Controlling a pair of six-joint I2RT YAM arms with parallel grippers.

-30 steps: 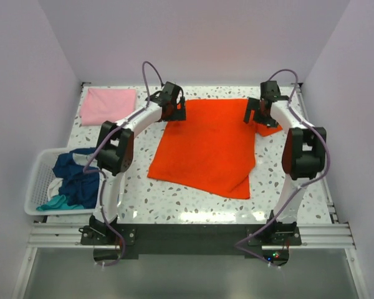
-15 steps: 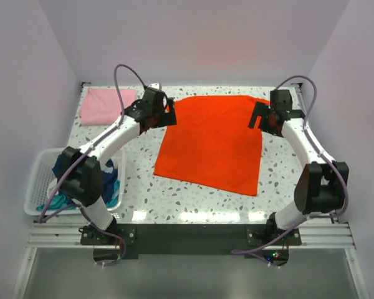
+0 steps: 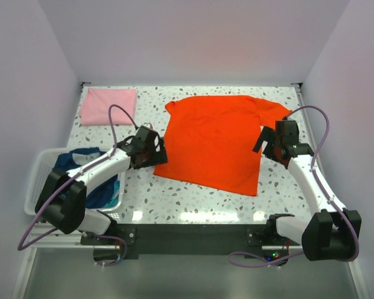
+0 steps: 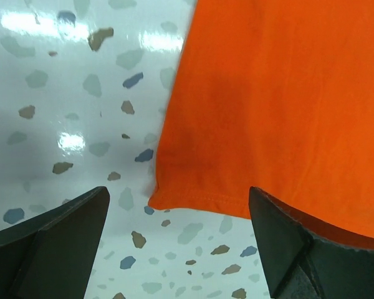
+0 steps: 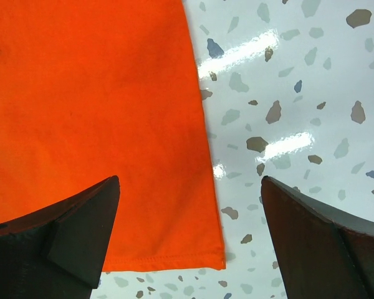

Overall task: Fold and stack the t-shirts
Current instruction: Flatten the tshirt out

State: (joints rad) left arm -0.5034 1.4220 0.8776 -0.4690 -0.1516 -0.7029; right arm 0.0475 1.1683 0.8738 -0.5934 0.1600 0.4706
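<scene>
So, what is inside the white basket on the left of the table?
The basket holds dark blue cloth, bunched, not folded. The left arm crosses above it and covers much of the inside, so whatever else lies there cannot be seen.

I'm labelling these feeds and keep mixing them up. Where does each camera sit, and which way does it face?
Top external: above and behind the bases, looking down on the table, both arms and the orange t-shirt.
Left wrist: on the left gripper, looking down at the shirt's near-left hem corner; its open fingers show.
Right wrist: likewise on the right gripper, at the shirt's right edge.
All share the shirt.
</scene>
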